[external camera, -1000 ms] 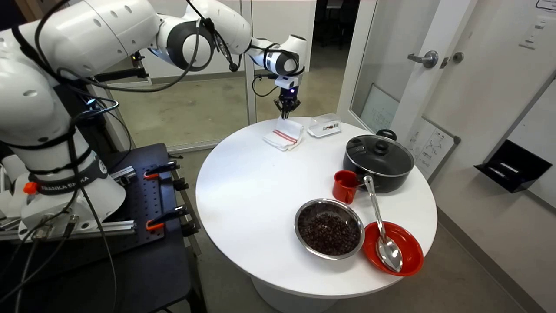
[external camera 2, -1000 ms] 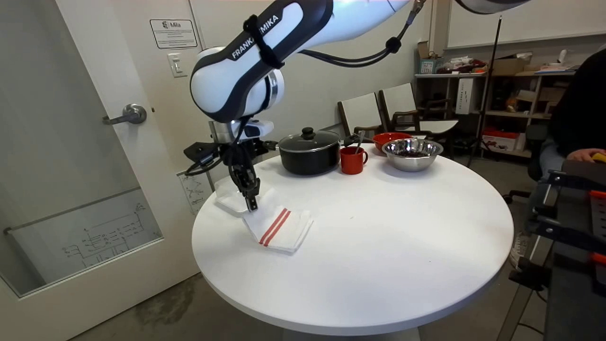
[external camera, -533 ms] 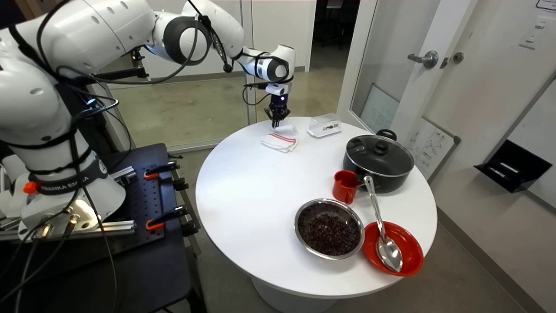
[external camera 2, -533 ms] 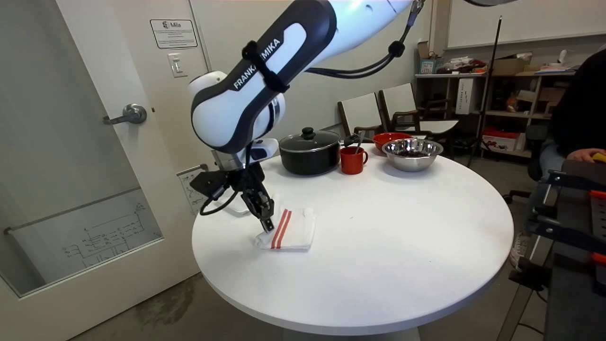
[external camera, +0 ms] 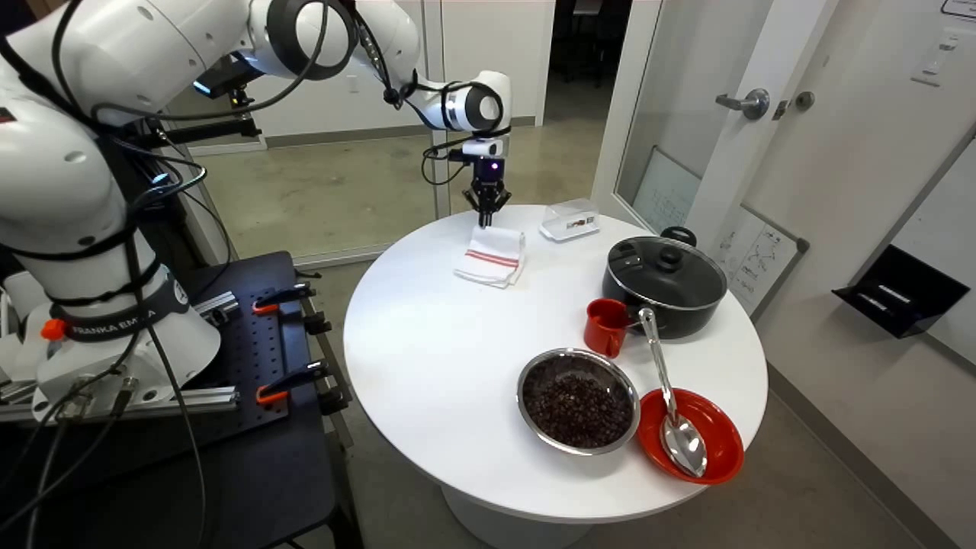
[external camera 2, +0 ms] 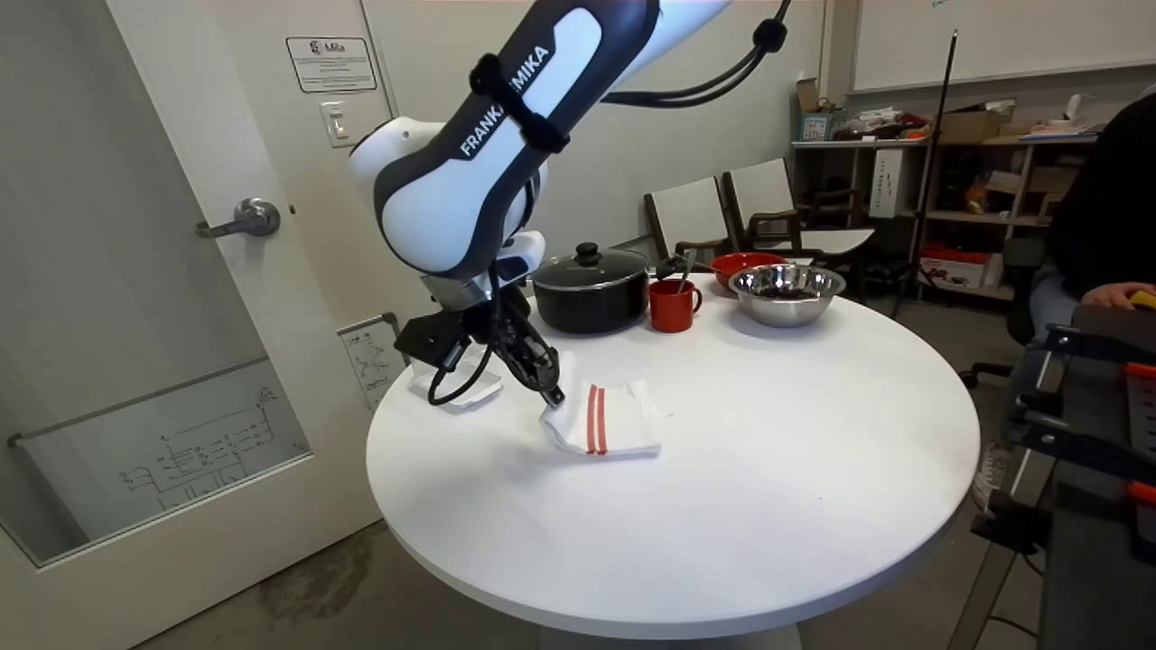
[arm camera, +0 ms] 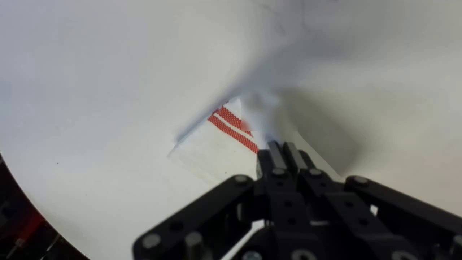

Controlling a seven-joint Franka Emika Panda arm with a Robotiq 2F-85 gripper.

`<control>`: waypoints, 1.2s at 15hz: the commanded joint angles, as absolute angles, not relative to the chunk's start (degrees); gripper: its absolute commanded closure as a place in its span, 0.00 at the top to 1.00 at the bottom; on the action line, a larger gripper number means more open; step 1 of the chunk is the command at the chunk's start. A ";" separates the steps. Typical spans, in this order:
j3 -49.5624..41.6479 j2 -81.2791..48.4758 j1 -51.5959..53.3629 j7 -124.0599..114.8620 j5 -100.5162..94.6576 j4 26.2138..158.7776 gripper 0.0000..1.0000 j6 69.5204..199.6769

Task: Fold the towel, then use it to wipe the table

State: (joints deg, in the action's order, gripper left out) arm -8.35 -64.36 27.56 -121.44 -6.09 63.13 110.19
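The towel [external camera 2: 621,422], white with a double red stripe, lies folded over in layers on the round white table [external camera 2: 768,524]. In both exterior views my gripper [external camera: 486,223] points down at the towel's edge, with the fingertips low over the tabletop. The wrist view shows the finger pads [arm camera: 277,157] close together at a pinched, blurred bit of the towel [arm camera: 213,151], so the gripper is shut on it. Part of the cloth is hidden under the gripper in that view.
A clear-and-white tray [external camera: 570,223] stands beside the towel. Farther along the table are a lidded black pot [external camera: 663,286], a red mug [external camera: 605,329], a steel bowl [external camera: 578,404] of dark pieces, and a red bowl [external camera: 720,427] holding a large spoon [external camera: 685,446].
My gripper moved across the table, carrying the towel's held edge toward the stripe. Then the whole towel slid with it over the table, away from the tray. The other objects have not moved.
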 commanded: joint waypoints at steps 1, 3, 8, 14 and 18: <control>-10.17 -58.93 29.50 -123.32 -7.88 70.39 0.01 109.84; -10.68 -57.37 30.11 -123.46 -8.30 72.16 0.01 111.33; -7.99 -54.75 29.54 -124.11 -9.75 73.87 0.01 118.14; -10.01 -53.80 31.90 -124.00 -10.90 72.94 0.01 126.22; -10.27 -54.42 31.76 -122.95 -10.89 73.74 0.01 129.12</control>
State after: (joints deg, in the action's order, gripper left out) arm -9.51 -55.33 31.29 -122.64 -9.76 70.92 126.80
